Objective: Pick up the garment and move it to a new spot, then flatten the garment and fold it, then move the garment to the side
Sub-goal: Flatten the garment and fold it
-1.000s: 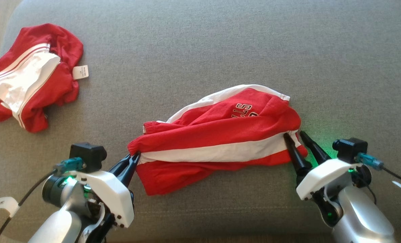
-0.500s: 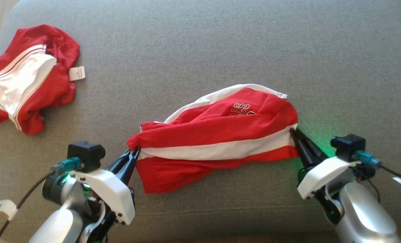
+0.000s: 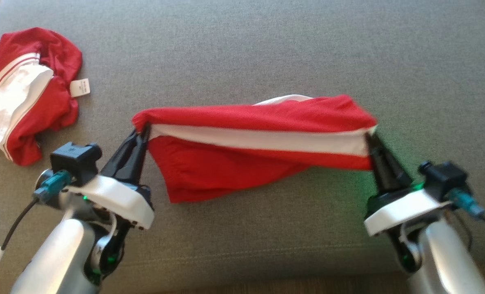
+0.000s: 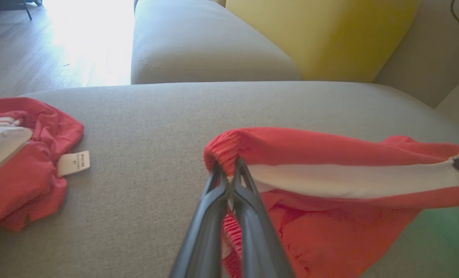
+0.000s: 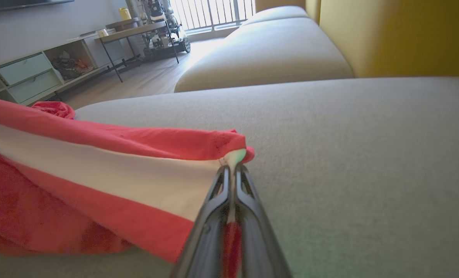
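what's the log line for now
step: pick up | left gripper: shut on garment end | right gripper: shut on other end | garment: stretched between them

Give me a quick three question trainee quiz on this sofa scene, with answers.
1. How many grippers hold the striped garment?
2. True or false: the striped garment lies flat on the grey cushion.
3. What lies at the cushion's far left? A) a blue towel B) a second red-and-white garment C) a pillow
Key: 1. Two: left gripper and right gripper are both shut on its ends. 2. False: it is stretched between them. 3. B.
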Controlling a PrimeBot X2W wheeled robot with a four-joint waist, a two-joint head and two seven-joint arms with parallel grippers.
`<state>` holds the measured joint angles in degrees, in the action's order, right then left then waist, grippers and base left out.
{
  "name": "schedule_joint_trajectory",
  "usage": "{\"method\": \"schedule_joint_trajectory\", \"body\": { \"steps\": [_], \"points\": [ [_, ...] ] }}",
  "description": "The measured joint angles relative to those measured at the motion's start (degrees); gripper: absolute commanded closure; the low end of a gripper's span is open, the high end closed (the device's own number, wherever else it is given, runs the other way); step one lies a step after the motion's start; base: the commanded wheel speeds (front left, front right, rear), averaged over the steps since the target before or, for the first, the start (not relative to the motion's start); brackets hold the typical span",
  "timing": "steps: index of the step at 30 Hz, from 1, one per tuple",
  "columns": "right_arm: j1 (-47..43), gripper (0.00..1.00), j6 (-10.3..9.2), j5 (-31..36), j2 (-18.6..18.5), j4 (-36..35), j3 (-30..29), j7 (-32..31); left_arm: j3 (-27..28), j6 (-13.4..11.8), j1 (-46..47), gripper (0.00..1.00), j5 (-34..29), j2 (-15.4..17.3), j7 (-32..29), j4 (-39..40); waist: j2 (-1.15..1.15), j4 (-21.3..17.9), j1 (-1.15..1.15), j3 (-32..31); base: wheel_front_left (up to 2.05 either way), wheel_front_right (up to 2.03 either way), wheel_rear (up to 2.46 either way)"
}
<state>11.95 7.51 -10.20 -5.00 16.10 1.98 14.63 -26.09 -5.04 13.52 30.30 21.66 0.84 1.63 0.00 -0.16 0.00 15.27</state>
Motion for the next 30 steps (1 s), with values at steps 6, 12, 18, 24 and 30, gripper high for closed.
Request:
{"method": "schedule_joint_trajectory", "body": {
  "steps": [6, 12, 18, 24, 30],
  "points": [
    [-2.4, 0.0, -0.01, -3.4, 1.4, 1.2, 2.4, 0.0, 1.5, -1.0, -0.3, 1.0, -0.6, 0.1, 3.2, -6.2, 0.0, 0.1, 0.0, 1.1, 0.0, 0.0, 0.0],
    [-4.3, 0.0, -0.01, -9.1, 1.3, -0.5, 5.0, 0.0, 2.3, -1.0, -0.3, 1.0, -0.6, 0.0, 4.9, -8.9, 0.0, -0.2, 0.0, 1.4, 0.0, 0.0, 0.0],
    [-4.3, 0.0, -0.01, -11.1, -2.1, -5.0, 9.5, 0.0, 2.3, -1.0, -0.2, 1.0, -0.6, 0.0, 5.8, -9.8, 0.0, 0.0, 0.0, 1.5, 0.0, 0.0, 0.0],
    [-4.6, 0.0, -0.01, -11.5, -2.8, -5.8, 12.0, 0.0, 2.2, -1.0, 0.1, 1.0, -0.6, -0.2, 5.9, -10.3, 0.0, 0.3, 0.0, 1.6, 0.0, 0.0, 0.0],
    [-4.7, 0.0, -0.01, -12.7, -3.2, -2.9, 13.3, 0.0, 1.7, -1.0, 0.2, 1.0, -0.5, -0.3, 6.3, -10.6, 0.0, 0.8, 0.0, 1.6, 0.0, 0.0, 0.0]
  ]
}}
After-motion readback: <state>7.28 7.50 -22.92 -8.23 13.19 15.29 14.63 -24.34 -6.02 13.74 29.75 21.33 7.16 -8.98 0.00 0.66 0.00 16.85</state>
